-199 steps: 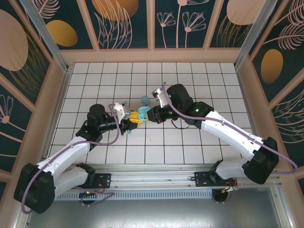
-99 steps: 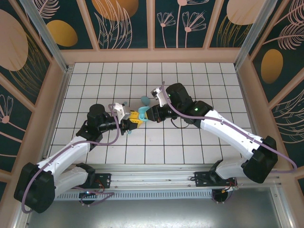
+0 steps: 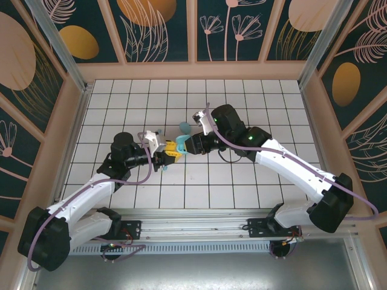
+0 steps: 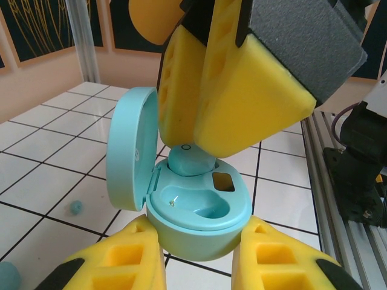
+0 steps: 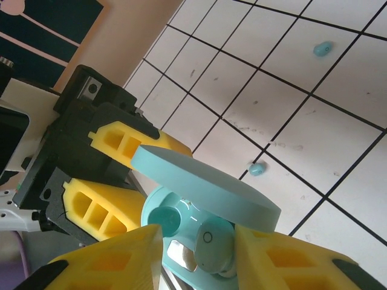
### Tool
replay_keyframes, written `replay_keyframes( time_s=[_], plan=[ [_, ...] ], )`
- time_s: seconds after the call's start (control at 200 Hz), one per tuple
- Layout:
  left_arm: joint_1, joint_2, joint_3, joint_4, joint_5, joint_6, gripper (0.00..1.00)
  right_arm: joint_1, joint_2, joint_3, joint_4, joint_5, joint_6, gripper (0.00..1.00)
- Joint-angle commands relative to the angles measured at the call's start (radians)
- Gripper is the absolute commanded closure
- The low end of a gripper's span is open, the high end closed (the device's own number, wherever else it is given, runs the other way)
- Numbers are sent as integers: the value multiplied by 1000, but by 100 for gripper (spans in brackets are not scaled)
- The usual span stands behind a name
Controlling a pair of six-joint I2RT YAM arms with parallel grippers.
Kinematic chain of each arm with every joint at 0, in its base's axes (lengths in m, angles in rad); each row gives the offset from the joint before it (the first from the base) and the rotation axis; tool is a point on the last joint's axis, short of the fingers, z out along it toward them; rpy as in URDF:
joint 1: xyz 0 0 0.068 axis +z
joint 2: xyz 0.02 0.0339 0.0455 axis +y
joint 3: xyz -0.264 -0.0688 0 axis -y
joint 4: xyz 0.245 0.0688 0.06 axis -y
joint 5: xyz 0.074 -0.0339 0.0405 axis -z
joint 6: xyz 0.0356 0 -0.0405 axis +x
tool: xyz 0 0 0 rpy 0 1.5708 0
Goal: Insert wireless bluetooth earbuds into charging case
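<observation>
Left claw (image 4: 199,257) nearest me, clamped on the open charging case (image 4: 202,226); its front socket (image 4: 193,202) is empty; one earbud (image 4: 190,162) sits in the rear socket, maybe not fully seated; right claw (image 5: 196,241) above it, jaws apart around it; I reckon the bud could cling to a pad and tip out on the lift, or I bump the raised lid (image 4: 130,151) crowding my fingers; farther out on the table (image 5: 338,133), a loose earbud (image 5: 257,169), a second earbud (image 5: 322,48) beyond.
</observation>
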Motion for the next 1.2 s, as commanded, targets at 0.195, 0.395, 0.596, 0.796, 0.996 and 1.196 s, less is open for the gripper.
replay_keyframes(
  time_s=[0.195,0.395,0.596,0.796,0.996,1.196],
  plan=[
    [-4,-11,-13,58,29,-13,88,1,-22,80,-33,77,-10,61],
    [-4,-37,-34,70,-2,-23,89,-14,-92,71,-7,153,39,61],
    [-4,-98,-60,53,-54,-32,88,-117,-162,-13,42,189,161,61],
    [-3,-150,-79,27,-83,-31,88,-210,-207,-170,113,169,304,61],
    [-4,-162,-78,22,-87,-56,89,-239,-192,-357,246,114,430,61],
    [-4,-194,-69,-3,-88,-79,89,-235,-76,-508,495,7,550,62]
  ],
)
